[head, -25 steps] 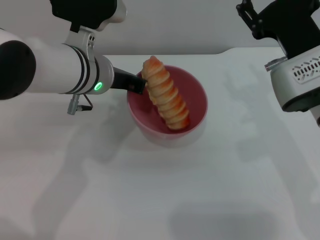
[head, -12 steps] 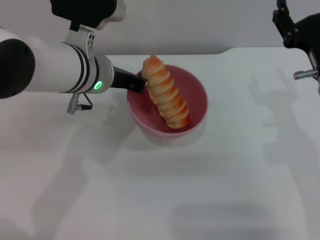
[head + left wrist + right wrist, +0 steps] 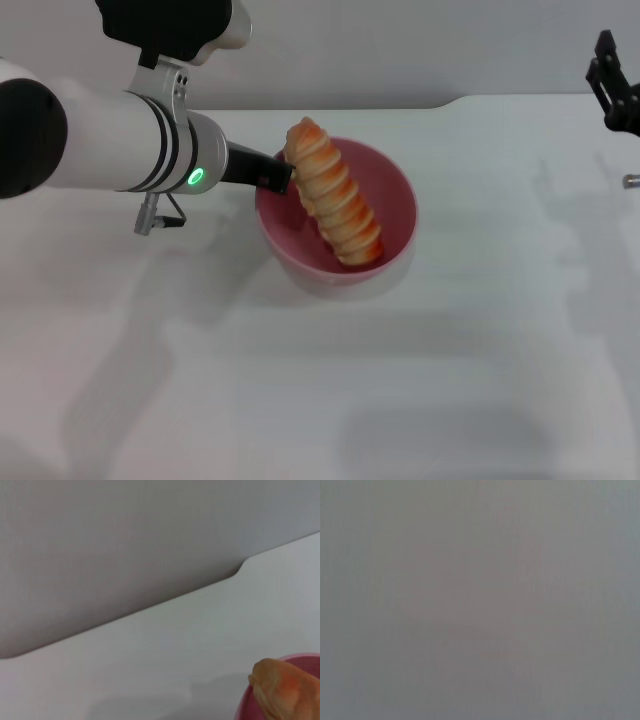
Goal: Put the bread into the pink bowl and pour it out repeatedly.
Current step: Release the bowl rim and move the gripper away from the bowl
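Observation:
The pink bowl [image 3: 395, 190] is held above the white table, slightly tipped. The bread [image 3: 335, 205] lies inside it, striped side up. One end rests in the bowl's bottom and the other pokes over the rim at the back left. My left gripper [image 3: 275, 178] is shut on the bowl's left rim, right beside the bread's upper end. The left wrist view shows the bread's tip [image 3: 287, 690] and a piece of the bowl rim [image 3: 246, 707]. My right gripper [image 3: 615, 90] is raised at the far right edge, far from the bowl.
The white table [image 3: 300, 380] spreads in front of and beside the bowl. Its back edge [image 3: 450, 100] meets a grey wall just behind the bowl. The right wrist view shows only plain grey.
My right arm has withdrawn to the right, almost out of the head view. The bowl with the bread has shifted very slightly in my left gripper's hold.

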`<state>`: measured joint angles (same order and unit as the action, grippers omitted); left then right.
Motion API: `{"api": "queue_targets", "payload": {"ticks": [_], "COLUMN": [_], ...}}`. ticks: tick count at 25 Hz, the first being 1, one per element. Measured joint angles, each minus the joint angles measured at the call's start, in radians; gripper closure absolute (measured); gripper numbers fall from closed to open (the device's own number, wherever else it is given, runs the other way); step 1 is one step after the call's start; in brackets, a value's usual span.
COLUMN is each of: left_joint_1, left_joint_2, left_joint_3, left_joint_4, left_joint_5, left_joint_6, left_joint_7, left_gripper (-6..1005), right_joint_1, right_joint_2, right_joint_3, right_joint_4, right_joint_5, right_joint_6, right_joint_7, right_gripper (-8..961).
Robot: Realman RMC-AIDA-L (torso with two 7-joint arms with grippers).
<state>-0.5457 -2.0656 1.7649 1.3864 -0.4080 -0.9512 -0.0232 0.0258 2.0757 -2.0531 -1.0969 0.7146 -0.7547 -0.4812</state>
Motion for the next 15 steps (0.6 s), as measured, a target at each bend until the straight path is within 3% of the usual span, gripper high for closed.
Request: {"api": "queue_targets", "payload": {"ticks": [15], "left_joint_1": [0.002], "left_joint_2": [-0.003], "left_joint_3": [0.005], "left_joint_4": [-0.006], "left_joint_5": [-0.024], "left_joint_6": [-0.055], "left_joint_7": [-0.027], "left_gripper": [916], "right_joint_1": [0.006], "right_joint_2": [0.0], "right_joint_3": [-0.012], "right_joint_4": [0.022], "right_joint_5": [-0.022], "right_joint_6": [-0.011], "right_joint_7": [-0.001], "right_gripper": [184]}}
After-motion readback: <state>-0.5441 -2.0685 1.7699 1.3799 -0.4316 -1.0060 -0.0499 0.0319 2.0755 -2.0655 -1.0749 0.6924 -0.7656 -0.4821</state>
